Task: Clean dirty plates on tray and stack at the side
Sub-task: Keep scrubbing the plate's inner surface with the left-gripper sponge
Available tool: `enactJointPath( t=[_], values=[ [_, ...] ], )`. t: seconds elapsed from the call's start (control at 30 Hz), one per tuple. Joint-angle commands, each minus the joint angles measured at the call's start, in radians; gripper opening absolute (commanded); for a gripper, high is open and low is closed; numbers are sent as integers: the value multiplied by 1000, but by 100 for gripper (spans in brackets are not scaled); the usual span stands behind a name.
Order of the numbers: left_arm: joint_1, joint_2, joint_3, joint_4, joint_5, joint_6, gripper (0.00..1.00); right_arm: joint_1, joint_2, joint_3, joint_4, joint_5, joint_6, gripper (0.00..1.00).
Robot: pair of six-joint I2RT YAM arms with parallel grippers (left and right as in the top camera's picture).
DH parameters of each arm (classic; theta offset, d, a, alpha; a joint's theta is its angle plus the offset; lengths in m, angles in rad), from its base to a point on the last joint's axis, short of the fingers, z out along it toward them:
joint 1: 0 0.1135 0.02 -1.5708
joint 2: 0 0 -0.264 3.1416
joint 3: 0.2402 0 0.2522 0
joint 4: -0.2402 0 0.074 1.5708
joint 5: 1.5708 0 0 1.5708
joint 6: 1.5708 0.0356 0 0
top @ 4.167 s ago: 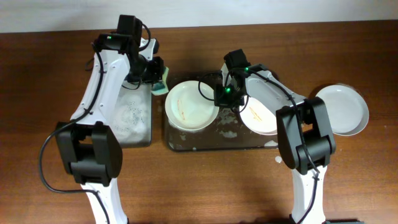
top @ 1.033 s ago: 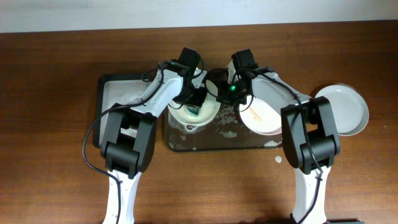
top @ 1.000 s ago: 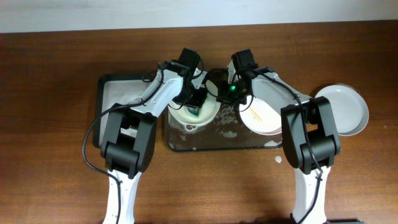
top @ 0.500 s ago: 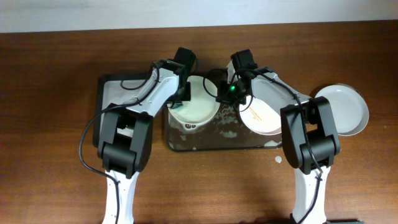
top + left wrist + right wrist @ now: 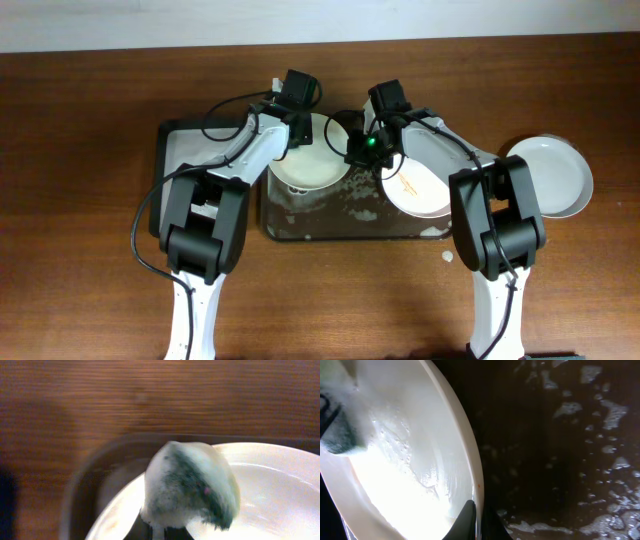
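On the dark brown tray [image 5: 350,228], one white plate [image 5: 312,158] stands tilted, its right rim pinched between the fingers of my right gripper [image 5: 358,150], which is shut on it. In the right wrist view that plate [image 5: 405,460] is wet and soapy, and the right gripper [image 5: 477,521] straddles its edge. My left gripper [image 5: 291,128] is shut on a foamy green sponge [image 5: 187,485], which presses on the plate's [image 5: 280,490] far left part. A second plate [image 5: 418,187] with orange streaks lies on the tray's right side. A third plate [image 5: 556,176] rests on the table to the right.
A smaller black tray [image 5: 190,150] with foam lies left of the brown tray. Foam patches [image 5: 600,450] and water cover the brown tray's floor. A white droplet [image 5: 447,256] sits on the table near the tray's front right corner.
My left gripper came over from the black tray with the sponge. In the last second it slid from the plate's middle to its far left rim. The right gripper kept its grip.
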Motion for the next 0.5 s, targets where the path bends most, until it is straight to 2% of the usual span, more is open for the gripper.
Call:
enactJointPath(
  t=[0.0,0.2,0.33,0.47],
  values=[
    [8,50,-15,-12,272,92,1,-7,24,-32,-21,58,-32,4],
    [8,50,-15,-166,415,134,1,-7,25,-32,-21,58,-32,4],
    [8,50,-15,-276,623,330,1,-7,25,-32,-21,58,-32,4],
    [8,50,-15,-358,657,420,1,-7,25,-32,-23,58,-32,4]
  ],
)
